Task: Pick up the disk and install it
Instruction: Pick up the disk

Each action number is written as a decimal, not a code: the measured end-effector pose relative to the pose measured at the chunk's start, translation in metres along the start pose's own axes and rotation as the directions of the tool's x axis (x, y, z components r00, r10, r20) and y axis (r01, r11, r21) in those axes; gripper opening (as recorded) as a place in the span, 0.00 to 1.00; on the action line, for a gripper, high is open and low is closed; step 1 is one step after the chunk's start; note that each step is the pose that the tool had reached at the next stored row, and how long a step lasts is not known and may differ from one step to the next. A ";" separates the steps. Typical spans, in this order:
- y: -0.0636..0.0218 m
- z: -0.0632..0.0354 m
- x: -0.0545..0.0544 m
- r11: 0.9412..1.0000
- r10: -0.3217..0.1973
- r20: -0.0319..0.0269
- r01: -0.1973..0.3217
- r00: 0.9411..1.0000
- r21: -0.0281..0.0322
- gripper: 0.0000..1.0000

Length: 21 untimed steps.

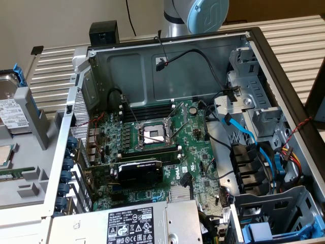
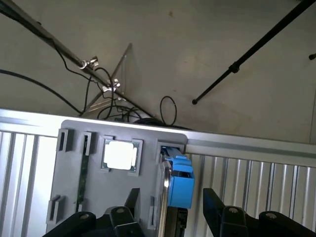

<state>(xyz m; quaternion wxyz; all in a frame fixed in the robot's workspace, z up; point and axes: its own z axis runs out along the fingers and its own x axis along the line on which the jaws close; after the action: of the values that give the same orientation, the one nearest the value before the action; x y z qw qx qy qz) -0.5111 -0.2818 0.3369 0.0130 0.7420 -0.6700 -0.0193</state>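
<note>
At the exterior view's left, beside the open computer case (image 1: 167,152), the disk (image 1: 11,104) stood on edge in a grey holder (image 1: 38,124) on the slatted bench (image 1: 51,66). Tool (image 2: 171,200) spread wide, fingers (image 2: 132,200) flanking the disk's blue rail (image 2: 180,185) without touching it.

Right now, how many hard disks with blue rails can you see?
1. The disk sits in the grey holder at the exterior view's left, outside the computer case. The case's drive bays may hide more.

disk (image 1: 10,109) | silver, white label, blue rails | on edge | in grey holder (image 1: 31,119)
</note>
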 end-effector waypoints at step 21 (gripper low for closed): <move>0.0007 0.0257 -0.003 1.000 -0.001 0.032 0.002 0.999 -0.006 0.62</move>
<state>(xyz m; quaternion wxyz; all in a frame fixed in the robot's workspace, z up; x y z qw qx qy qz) -0.5134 -0.2782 0.3114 0.0046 0.7421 -0.6695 -0.0331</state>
